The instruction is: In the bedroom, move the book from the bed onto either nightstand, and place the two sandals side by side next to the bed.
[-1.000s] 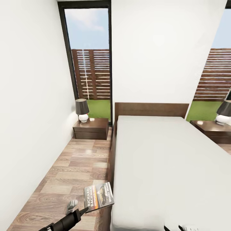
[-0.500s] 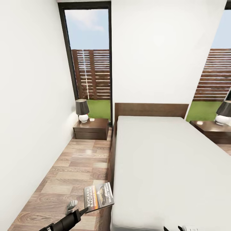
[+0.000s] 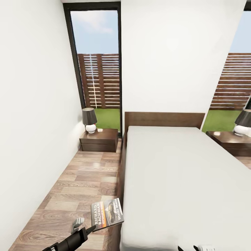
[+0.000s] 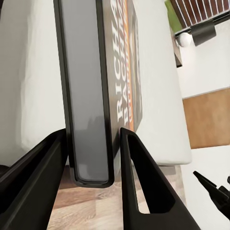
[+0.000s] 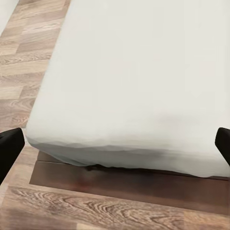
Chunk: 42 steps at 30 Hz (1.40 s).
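The left tool [image 4: 91, 158] gripped the book [image 3: 107, 213] by its edge, held over the floor beside the bed [image 3: 181, 181], with the nearer nightstand [image 3: 99, 139] lying at 12 o'clock ahead of it; the right tool's [image 5: 115, 143] fingers stood wide apart

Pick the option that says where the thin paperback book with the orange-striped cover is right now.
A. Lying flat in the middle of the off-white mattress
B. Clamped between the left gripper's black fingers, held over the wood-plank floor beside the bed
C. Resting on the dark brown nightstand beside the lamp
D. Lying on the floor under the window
B: the left gripper has its black fingers closed on the thin paperback book with the orange-striped cover, held over the grey-brown wood-plank floor beside the bed's off-white mattress.
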Tool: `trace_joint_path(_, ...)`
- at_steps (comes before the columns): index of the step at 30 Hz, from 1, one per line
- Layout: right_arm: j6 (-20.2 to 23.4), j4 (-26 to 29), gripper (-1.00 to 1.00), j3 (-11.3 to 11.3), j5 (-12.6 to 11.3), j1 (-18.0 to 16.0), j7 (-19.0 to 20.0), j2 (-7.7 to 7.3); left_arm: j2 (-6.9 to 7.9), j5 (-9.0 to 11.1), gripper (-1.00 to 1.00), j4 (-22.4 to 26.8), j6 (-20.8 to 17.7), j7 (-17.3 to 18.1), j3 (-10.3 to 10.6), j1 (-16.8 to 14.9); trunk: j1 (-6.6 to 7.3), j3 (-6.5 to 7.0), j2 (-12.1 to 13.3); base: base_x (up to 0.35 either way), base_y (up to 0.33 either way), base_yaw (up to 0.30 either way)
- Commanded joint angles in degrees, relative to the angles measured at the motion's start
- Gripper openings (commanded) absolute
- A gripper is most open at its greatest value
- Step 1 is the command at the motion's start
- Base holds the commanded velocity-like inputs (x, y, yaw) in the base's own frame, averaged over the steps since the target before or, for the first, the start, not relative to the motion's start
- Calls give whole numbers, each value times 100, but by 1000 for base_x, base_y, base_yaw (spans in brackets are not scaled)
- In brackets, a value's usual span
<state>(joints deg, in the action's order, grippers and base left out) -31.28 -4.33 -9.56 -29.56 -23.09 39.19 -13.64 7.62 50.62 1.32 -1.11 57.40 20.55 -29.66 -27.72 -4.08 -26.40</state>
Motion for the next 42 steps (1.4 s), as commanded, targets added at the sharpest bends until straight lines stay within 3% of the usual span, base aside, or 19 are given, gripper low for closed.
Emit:
trace_joint_path(1,-30,-24,100,-46,-62,-12,34,1,2,52,-100,-1,-12,17,45,-5,-3,-12,-12,0,0,0)
trace_joint_path(11,-36,-24,100,-46,-65,-12,15,4,0,53,-100,-1,-12,17,45,-5,-3,-12,-12,0,0,59)
trace_joint_path(42,-36,-24,100,-46,-59,-12,1,8,-4,53,-100,-1,-12,8,45,-5,-3,-12,-12,0,0,288)
